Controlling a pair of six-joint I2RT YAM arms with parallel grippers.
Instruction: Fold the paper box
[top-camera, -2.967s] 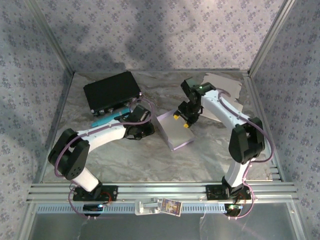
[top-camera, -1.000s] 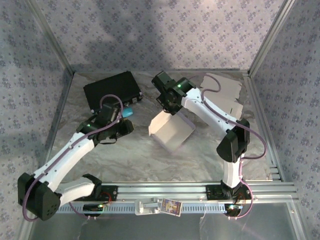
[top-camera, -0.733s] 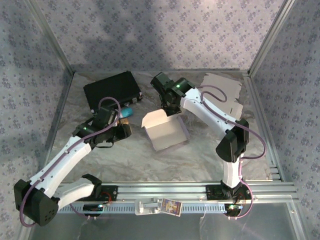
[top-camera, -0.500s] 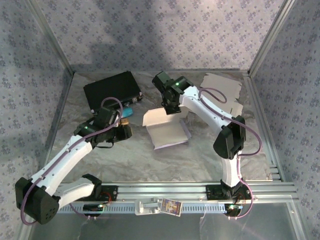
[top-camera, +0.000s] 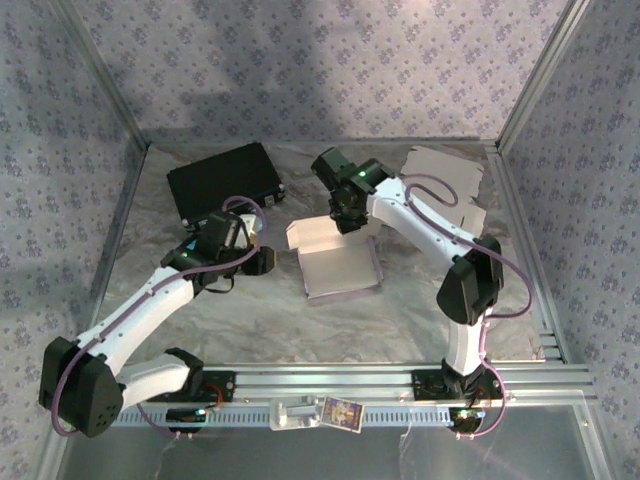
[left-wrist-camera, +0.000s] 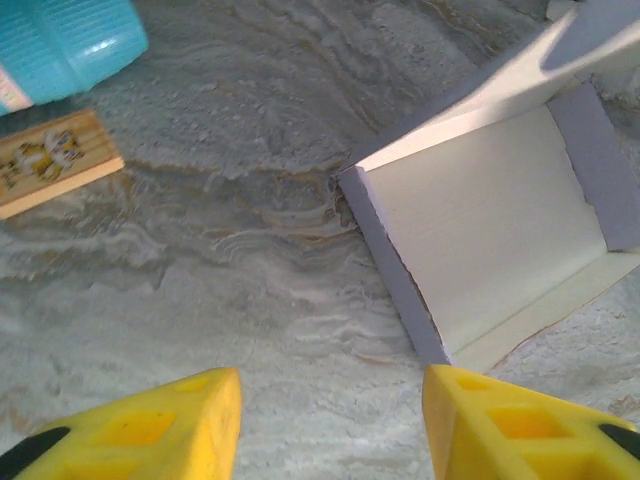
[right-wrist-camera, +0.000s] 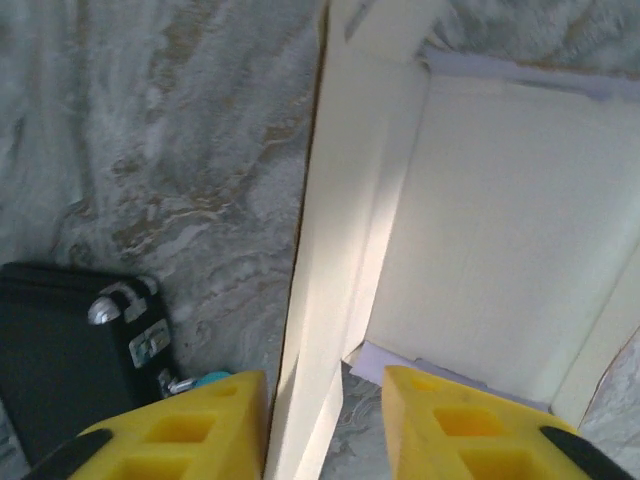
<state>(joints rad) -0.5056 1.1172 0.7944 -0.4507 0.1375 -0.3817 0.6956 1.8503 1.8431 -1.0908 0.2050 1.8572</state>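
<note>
Top external: box (top-camera: 340, 270) open on bench (top-camera: 400, 322).
My left jaws gape empty; right jaws parted astride its flap (right-wrist-camera: 340, 250).

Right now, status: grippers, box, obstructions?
Left gripper open, hovering beside paper box. Right gripper open, straddling its flap. Box lies open. Black case apart.

The paper box (top-camera: 338, 265) lies in the middle of the desk (top-camera: 400, 310). A case (top-camera: 222, 182) sits behind it to the left, flat sheets (top-camera: 450, 185) behind it to the right. A small block (left-wrist-camera: 55, 160) lies beside a bottle (left-wrist-camera: 60, 45), apart from the box.
</note>
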